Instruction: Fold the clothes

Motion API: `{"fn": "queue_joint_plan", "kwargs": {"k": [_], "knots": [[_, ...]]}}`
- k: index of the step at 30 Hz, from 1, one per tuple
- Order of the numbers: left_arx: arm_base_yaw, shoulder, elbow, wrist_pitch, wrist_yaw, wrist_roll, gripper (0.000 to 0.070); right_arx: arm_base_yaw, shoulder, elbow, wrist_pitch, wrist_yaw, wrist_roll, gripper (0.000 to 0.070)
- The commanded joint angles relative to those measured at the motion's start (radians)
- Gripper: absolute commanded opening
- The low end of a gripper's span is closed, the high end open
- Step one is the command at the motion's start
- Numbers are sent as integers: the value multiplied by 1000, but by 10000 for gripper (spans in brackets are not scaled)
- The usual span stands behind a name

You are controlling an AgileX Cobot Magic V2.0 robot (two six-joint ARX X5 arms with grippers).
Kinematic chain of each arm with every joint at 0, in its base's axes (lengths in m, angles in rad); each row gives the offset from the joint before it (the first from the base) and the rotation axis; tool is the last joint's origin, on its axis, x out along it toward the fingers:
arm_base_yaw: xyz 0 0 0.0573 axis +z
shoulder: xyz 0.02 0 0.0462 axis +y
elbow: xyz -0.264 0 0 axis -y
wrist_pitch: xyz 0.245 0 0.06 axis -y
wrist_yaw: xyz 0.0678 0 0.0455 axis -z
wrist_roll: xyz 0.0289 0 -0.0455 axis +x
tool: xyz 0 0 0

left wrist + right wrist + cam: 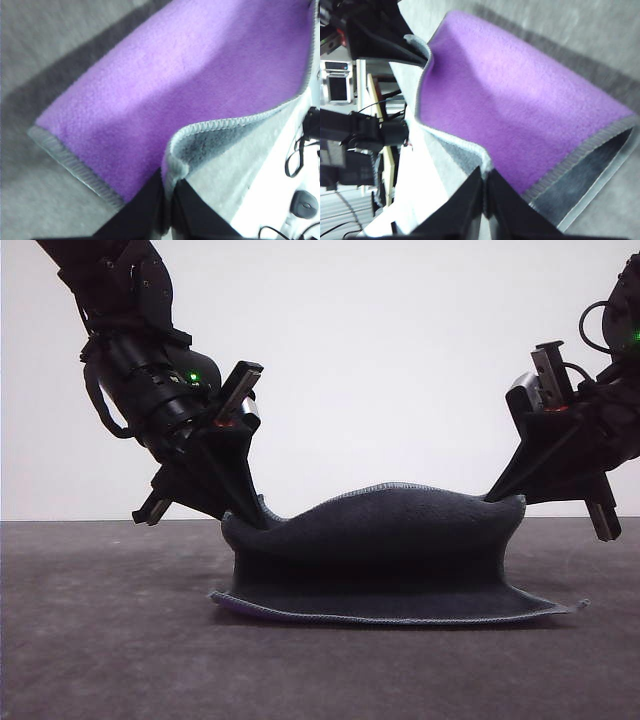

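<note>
**Both corners lifted, the free edge lies toward the camera**

I hold the cloth [385, 550] with both of my tools. My left tool [243, 517] is clenched on one upper corner, and my right tool [500, 497] is clenched on the other upper corner. In the left wrist view the dark fingers [150, 210] close on the light-grey hem, and in the right wrist view the fingers [475, 200] pinch the hem in the same way.

The cloth is half raised. Its held edge hangs between the two tools, sagging a little at each corner and bulging up in the middle. Its opposite edge rests flat on the dark surface [100, 640], on the side nearer to the front camera. The charcoal face looks at this camera; a thin line of purple shows under the lower left corner. The wrist views show the purple face on the outer side.

The long axis of the held edge runs from left to right, and both tools are at almost equal height, so neither arm is clearly nearer to the resting edge. I judge that the fold is about half made: the held edge should travel forward, over the resting edge, with both tools moving together so the hem lines meet. If one tool leads, the fold may come out skewed.
</note>
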Motion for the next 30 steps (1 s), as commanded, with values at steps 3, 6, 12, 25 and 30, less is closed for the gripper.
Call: {"fn": "queue_joint_plan", "kwargs": {"k": [3,6,12,25,30], "knots": [[-7,11,21,-5,8,22,34,0,11,11,-18,1,-45,4],[-6,11,21,-15,14,23,36,0,11,11,-32,-2,-57,5],[-6,11,21,-36,54,26,297,0,11,11,-70,-5,-85,235],[3,6,21,-54,70,21,338,-14,10,11,-86,-4,-85,389],[28,-38,21,-38,39,4,367,-33,-36,11,-101,-4,-83,389]]}}
